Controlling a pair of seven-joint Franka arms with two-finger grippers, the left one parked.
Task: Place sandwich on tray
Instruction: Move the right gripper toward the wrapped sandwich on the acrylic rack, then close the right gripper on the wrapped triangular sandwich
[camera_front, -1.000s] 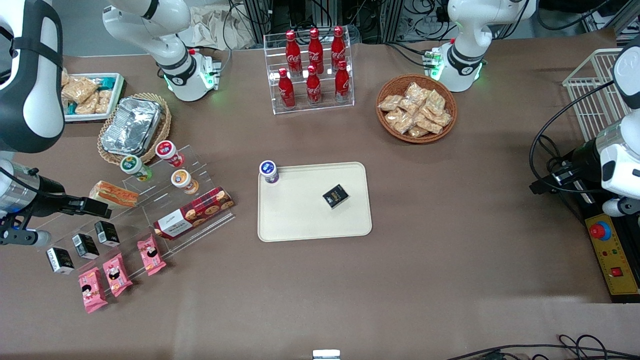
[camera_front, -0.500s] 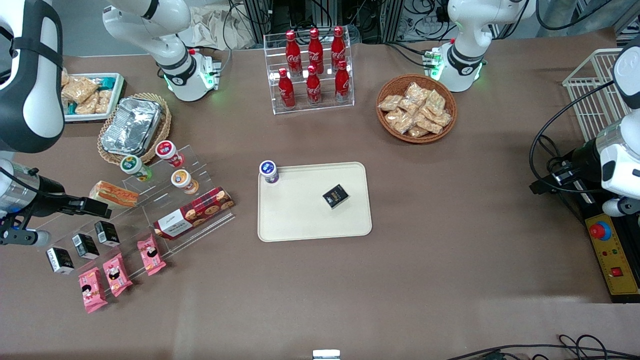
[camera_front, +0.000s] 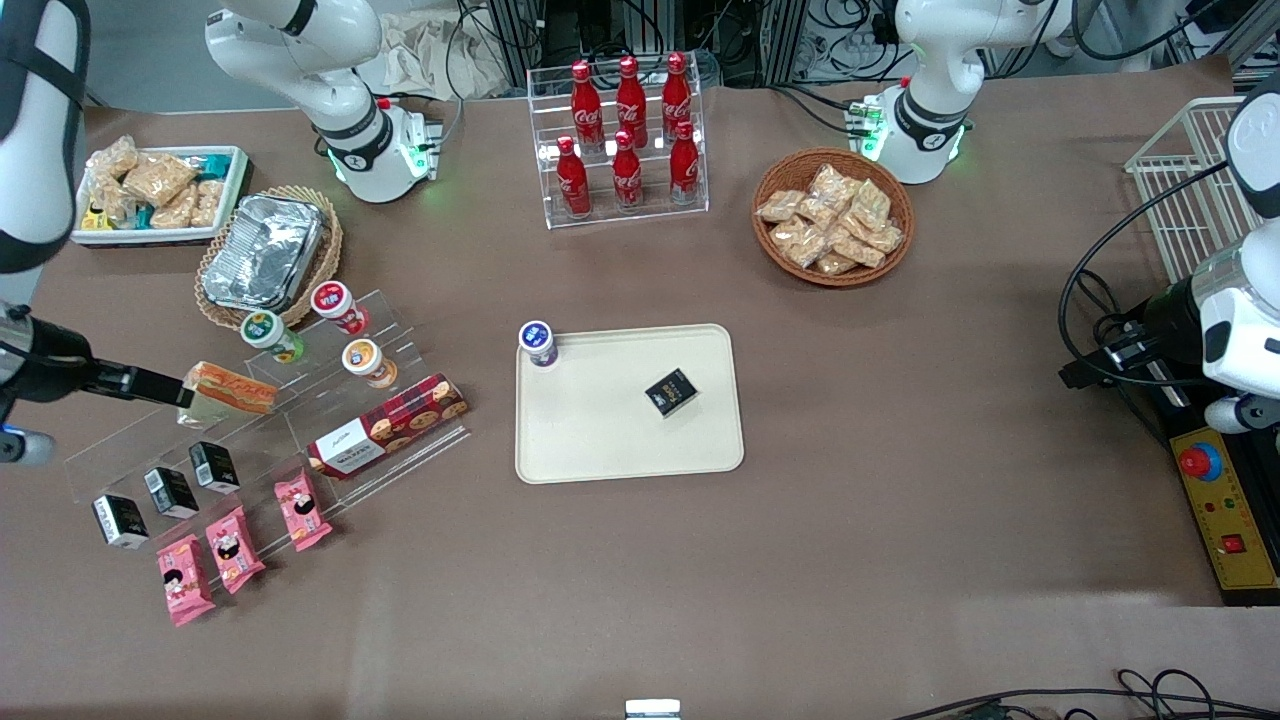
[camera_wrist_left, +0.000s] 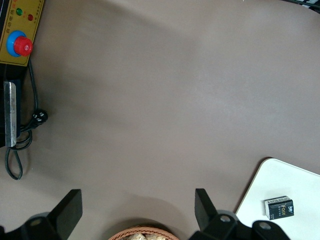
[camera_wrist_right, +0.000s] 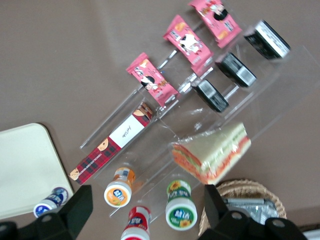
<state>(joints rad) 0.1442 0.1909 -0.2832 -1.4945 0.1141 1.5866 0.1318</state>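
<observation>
A: Where does the small wedge-shaped sandwich in clear wrap (camera_front: 228, 389) sit?

B: On the clear acrylic stepped display stand (camera_front: 330, 400) toward the working arm's end of the brown desk (camera_front: 900, 520), well apart from the large flat cream-beige rectangular plastic tray (camera_front: 600, 440). In the front view the right arm's gripper (camera_front: 165, 385) reaches in level with it, its dark tip touching or just beside the wedge's pale end.

A: Are the fingers apart?

B: Yes. The right wrist view shows the two dark fingers (camera_wrist_right: 80, 210) spread wide, with nothing between them; the sandwich (camera_wrist_right: 212, 152) lies clear of both. The front view alone does not settle that.

A: What else does the wrist camera add?

B: The orange-red and green filling stripes, plus the long red plaid cookie box (camera_wrist_right: 112, 142), three pink snack packets (camera_wrist_right: 150, 77) and small black boxes (camera_wrist_right: 235, 67) on the stand.

A: And the tray?

B: The front view shows it whole, carrying a small black carton (camera_front: 671, 391), with a blue-capped little bottle (camera_front: 538, 343) at one corner. The left wrist view catches only a tray corner (camera_wrist_left: 300, 185) and that carton (camera_wrist_left: 279, 207).
</observation>
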